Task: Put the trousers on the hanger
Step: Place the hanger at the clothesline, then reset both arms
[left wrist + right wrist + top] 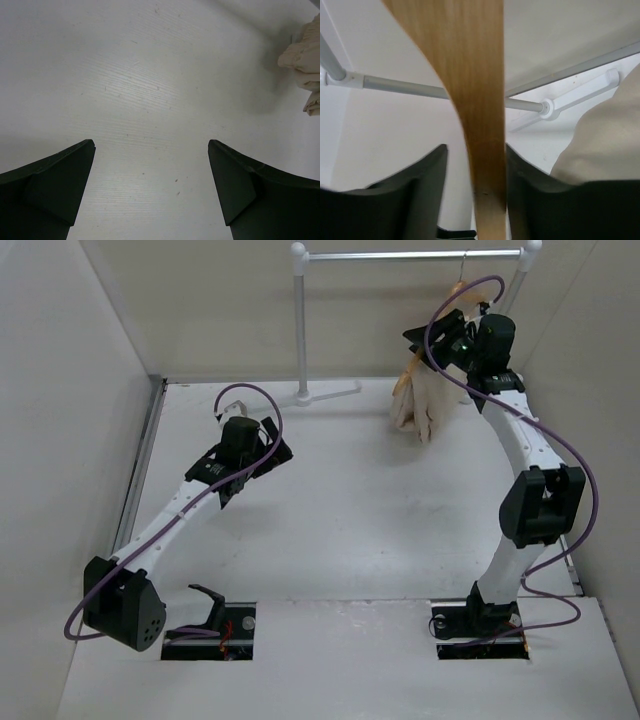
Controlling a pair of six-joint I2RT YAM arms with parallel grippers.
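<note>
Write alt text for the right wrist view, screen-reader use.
The arm of a light-orange wooden clothes hanger runs top to bottom between the two black fingers of the right gripper, with a gap at one finger and none visible at the other. Behind are a white-and-metal garment rail and, at right, a fold of beige cotton trousers.

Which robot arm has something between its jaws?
The right arm, up by the rail: the wooden hanger sits between its jaws. The left arm has open jaws with only table beneath.
</note>
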